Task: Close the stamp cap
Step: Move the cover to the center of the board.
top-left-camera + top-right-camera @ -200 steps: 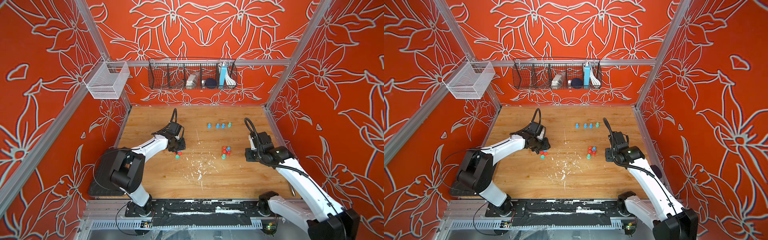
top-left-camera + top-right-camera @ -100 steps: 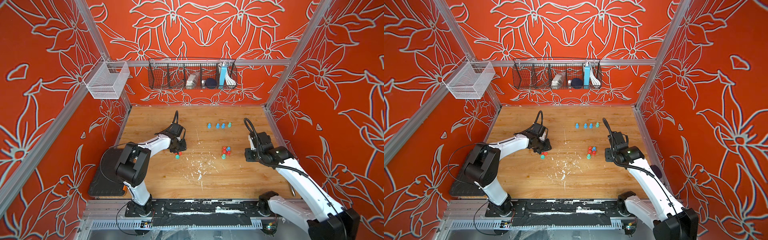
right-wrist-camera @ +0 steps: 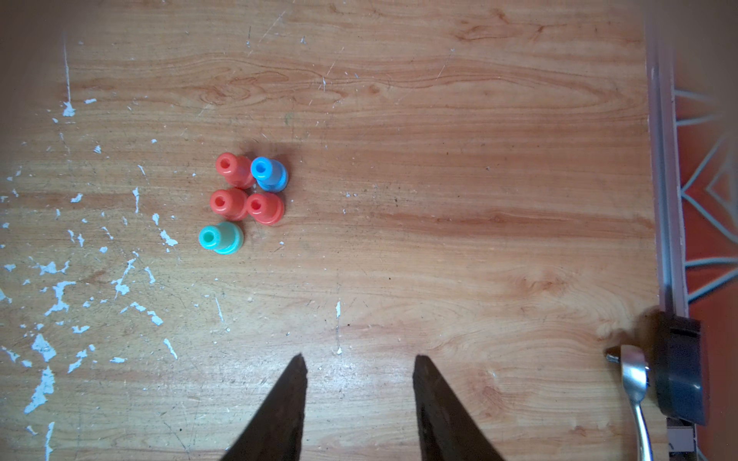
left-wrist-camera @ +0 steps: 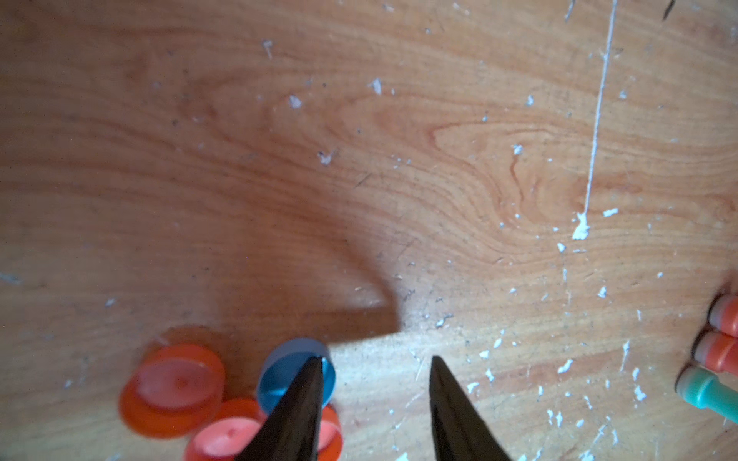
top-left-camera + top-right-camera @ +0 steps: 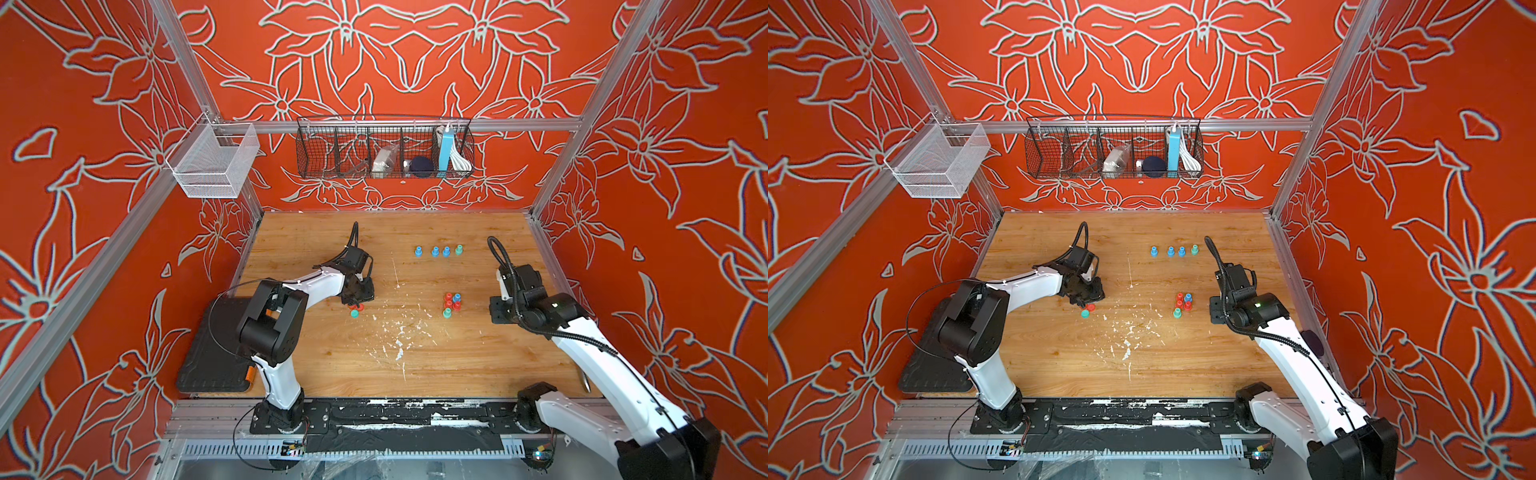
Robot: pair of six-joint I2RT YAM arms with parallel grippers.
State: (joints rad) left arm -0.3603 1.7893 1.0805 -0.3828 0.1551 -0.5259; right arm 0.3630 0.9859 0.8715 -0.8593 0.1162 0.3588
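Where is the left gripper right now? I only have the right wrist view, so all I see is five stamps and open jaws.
Observer: The left gripper hangs low over loose caps, well apart from your five stamps.
Operator: Is it holding one?
Observer: No. The left wrist view shows its jaws open, nothing between; a blue cap lies beside one finger, outside the gap.
Operator: Any other stamps?
Observer: A row of four stamps nearer the back wall, three blue, one teal.
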